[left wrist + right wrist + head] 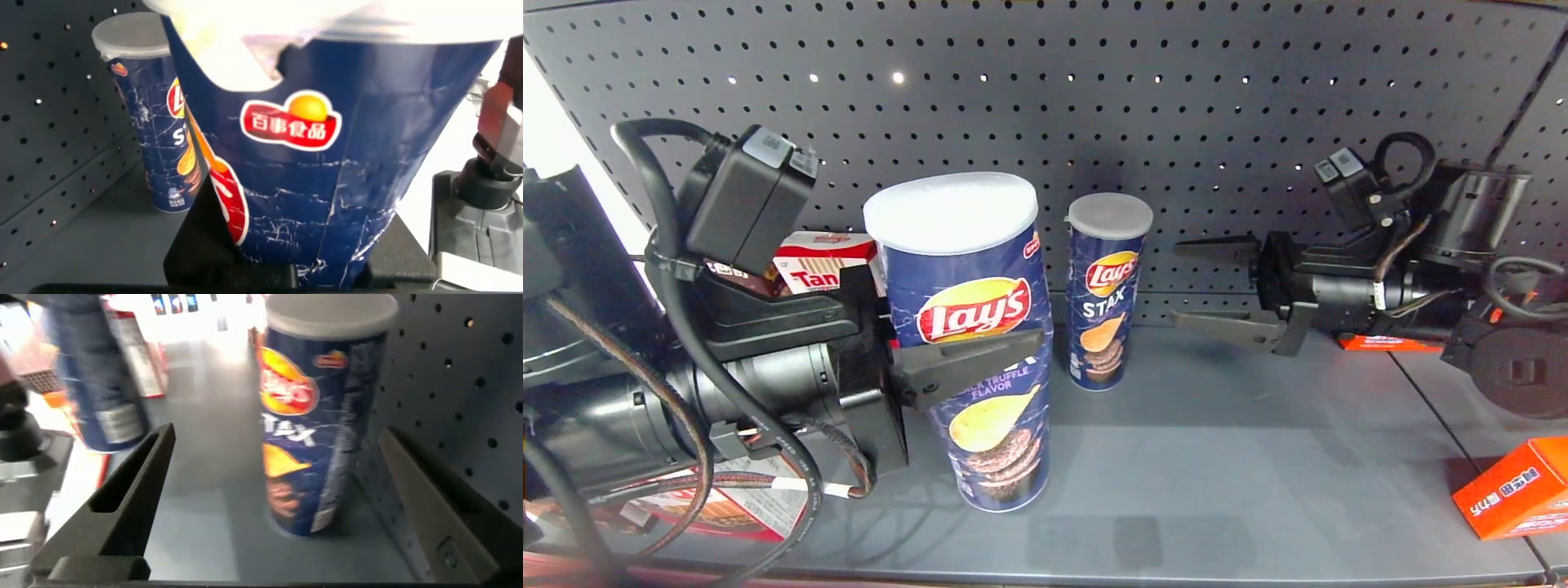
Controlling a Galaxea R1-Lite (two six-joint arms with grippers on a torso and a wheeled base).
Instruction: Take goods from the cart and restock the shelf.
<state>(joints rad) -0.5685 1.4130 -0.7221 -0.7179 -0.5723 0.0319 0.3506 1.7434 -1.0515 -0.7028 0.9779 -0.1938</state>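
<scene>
While left gripper (pixel 968 314) clamps one, two cans (pixel 960 237) (pixel 1107 302); right gripper (pixel 1180 282) spread.

The shelf (pixel 1217 457) is lit brightly and unevenly, and soft shadows are cast on the pegboard (pixel 1094 98) behind the nearer can (pixel 980 269). A blown-out white patch is seen at the head view's left edge, and light is let through several pegboard holes. The hole rows are bent toward the edges. In the left wrist view the can's lid (pixel 351 20) is washed out by glare. In the right wrist view the same can (pixel 90 376) is smeared by blur.
</scene>
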